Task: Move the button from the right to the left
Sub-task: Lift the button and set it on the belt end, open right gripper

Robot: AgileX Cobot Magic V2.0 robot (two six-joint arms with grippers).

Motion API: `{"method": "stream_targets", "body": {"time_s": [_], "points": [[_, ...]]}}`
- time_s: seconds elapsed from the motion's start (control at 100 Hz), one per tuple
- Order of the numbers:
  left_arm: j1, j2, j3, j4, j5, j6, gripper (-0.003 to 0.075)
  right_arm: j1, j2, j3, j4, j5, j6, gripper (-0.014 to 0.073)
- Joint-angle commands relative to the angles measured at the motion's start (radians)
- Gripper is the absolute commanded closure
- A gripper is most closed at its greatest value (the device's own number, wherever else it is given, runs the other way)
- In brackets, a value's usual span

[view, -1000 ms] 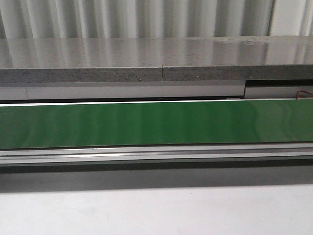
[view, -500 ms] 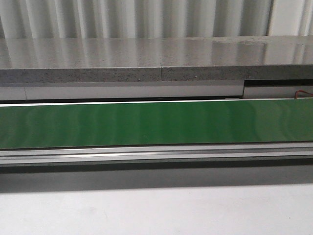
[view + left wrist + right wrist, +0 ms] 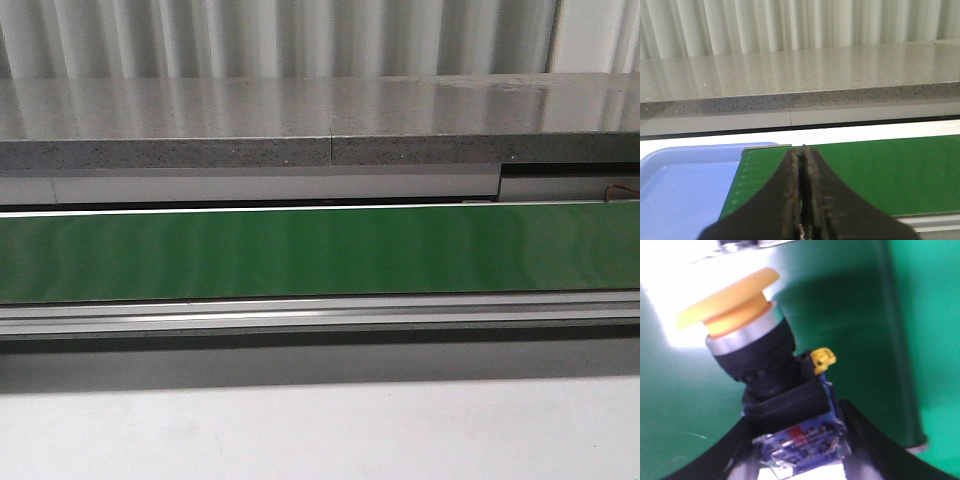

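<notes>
right tool (image 3: 797,465) grasping button (image 3: 765,375); left tool (image 3: 802,200) clenched over belt (image 3: 880,170); blue tray (image 3: 680,190) bare.

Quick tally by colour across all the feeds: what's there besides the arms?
Yellow-orange: 1, the button, held by the right hand
Green: 1, the belt
Blue: 1, the tray
Grey: 1, the stone ledge
Total: 4

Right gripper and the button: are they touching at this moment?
Touching. The right wrist view shows the right gripper with its fingers pressed against both sides of the button body.
</notes>
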Motion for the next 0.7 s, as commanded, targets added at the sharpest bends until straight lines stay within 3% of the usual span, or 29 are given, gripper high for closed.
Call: {"method": "stream_targets", "body": {"time_s": [0.0,0.25,0.32,0.51,0.69], "points": [[-0.008,-0.032,0.04,-0.008,-0.076,-0.007,0.0741,0.025,-0.014,-0.022,0.0,-0.033,0.045,0.0428],[-0.008,-0.032,0.04,-0.008,-0.076,-0.007,0.0741,0.032,0.075,-0.022,0.002,-0.034,0.087,0.0409],[-0.008,-0.032,0.04,-0.008,-0.076,-0.007,0.0741,0.032,0.083,-0.022,0.008,-0.034,0.088,0.0343],[-0.008,-0.032,0.04,-0.008,-0.076,-0.007,0.0741,0.032,0.077,-0.023,0.008,-0.05,0.079,0.0046],[-0.008,-0.032,0.04,-0.008,-0.076,-0.007,0.0741,0.051,0.041,-0.023,0.01,-0.062,0.013,0.0032]]}}
